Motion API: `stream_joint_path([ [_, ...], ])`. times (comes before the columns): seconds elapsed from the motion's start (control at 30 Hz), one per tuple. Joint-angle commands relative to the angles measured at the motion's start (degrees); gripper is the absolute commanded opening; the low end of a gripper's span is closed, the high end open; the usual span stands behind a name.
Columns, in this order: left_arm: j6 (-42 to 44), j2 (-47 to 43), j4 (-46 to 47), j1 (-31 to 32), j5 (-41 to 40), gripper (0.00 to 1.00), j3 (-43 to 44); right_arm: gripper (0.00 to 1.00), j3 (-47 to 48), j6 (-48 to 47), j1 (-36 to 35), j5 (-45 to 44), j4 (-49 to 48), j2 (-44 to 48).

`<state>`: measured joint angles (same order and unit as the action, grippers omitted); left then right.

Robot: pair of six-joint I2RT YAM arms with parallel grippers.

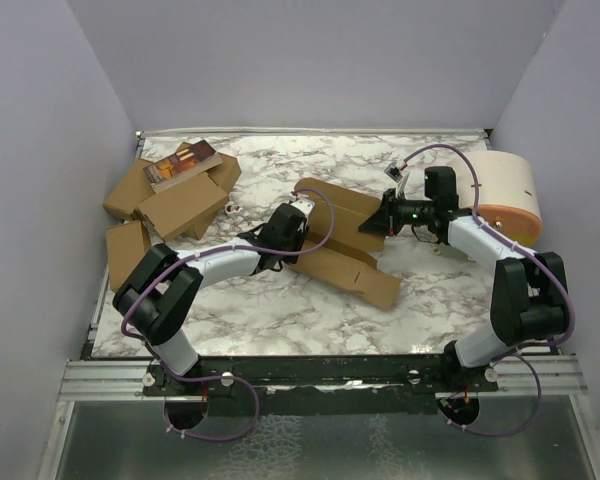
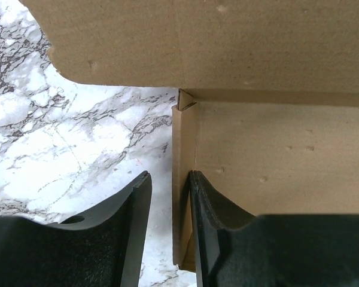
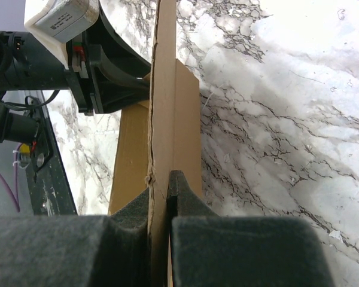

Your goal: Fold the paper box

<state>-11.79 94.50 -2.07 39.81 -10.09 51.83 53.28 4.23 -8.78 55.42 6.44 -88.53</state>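
Marble-topped, the table (image 1: 280,325) carries the paper box (image 1: 345,258) at its middle, the left tool (image 2: 169,182) slightly open astride an upright flap, the right tool (image 3: 161,179) pinched tight on a panel edge.

a marble-patterned table (image 1: 280,320), white with grey veins, sits between pale lavender walls. a heap of brown cartons (image 1: 170,210) lies at its far left corner, with a dark book-like thing (image 1: 181,163) on top. a white cylinder (image 1: 502,180) with an orange rim sits at the far right. a metal rail (image 1: 320,378) runs along the near edge.
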Motion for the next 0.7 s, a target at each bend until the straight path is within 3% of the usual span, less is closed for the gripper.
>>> stream_joint_path([
  [0.0,0.1,0.0,-1.5,-0.2,0.1,0.34,0.6,0.01,0.3,-0.5,0.2,1.7,0.1,-0.4],
  [0.17,0.0,0.8,-1.7,-0.2,-0.5,0.07,0.4,0.01,0.3,-0.5,0.2,1.7,0.1,-0.6],
  [0.3,0.0,0.6,-1.4,-0.2,-0.4,0.0,0.1,0.01,0.2,-0.6,0.2,1.7,0.2,-0.6],
  [0.43,-0.4,-0.6,-0.9,-0.2,-0.2,0.04,-0.3,0.01,0.3,-0.7,0.2,1.8,0.2,-0.7],
  [0.57,-1.0,-3.2,0.9,-0.4,0.3,0.25,-1.8,0.01,0.4,-1.0,0.2,1.9,0.3,-0.7],
  [0.67,-1.6,-5.4,2.1,-0.8,1.3,0.34,-3.0,0.01,0.5,-1.7,0.2,2.0,0.6,-0.8],
])
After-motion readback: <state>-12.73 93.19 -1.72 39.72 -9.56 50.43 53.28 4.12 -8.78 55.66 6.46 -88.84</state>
